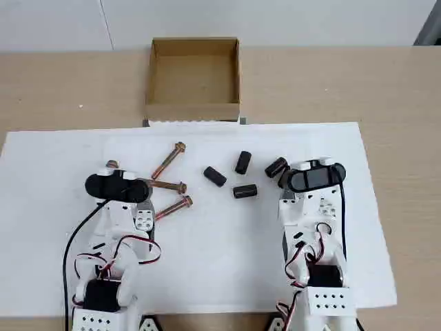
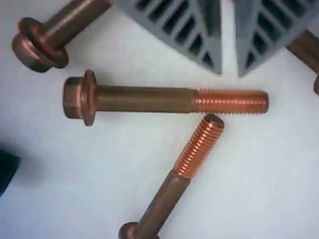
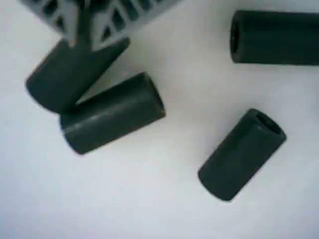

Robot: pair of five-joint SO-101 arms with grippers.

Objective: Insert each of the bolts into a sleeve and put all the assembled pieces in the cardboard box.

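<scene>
1. The left gripper [image 2: 229,73] hangs low over the middle bolt [image 2: 164,99]; its jaws stand a narrow slit apart with nothing between them; a gap that tight may ride onto the shank instead of straddling it.
2. The far bolt [image 1: 169,160], the near bolt [image 1: 173,207] and a fourth bolt [image 1: 111,164] beside the left arm also lie loose on the white paper [image 1: 55,207]; the middle and far threaded ends sit just beside each other, so grabbing one could drag the other.
3. The cardboard box [image 1: 196,76] waits beyond the paper, with no assembled piece in it.
4. Five sleeves [image 1: 244,191] lie on their sides, none on a bolt; a clipped one would probably roll.
5. The right gripper [image 3: 87,45] sits at the rightmost sleeve [image 1: 275,167]; I cannot tell whether it is parted, closed or holding that sleeve; a blind closing might squirt it away.
</scene>
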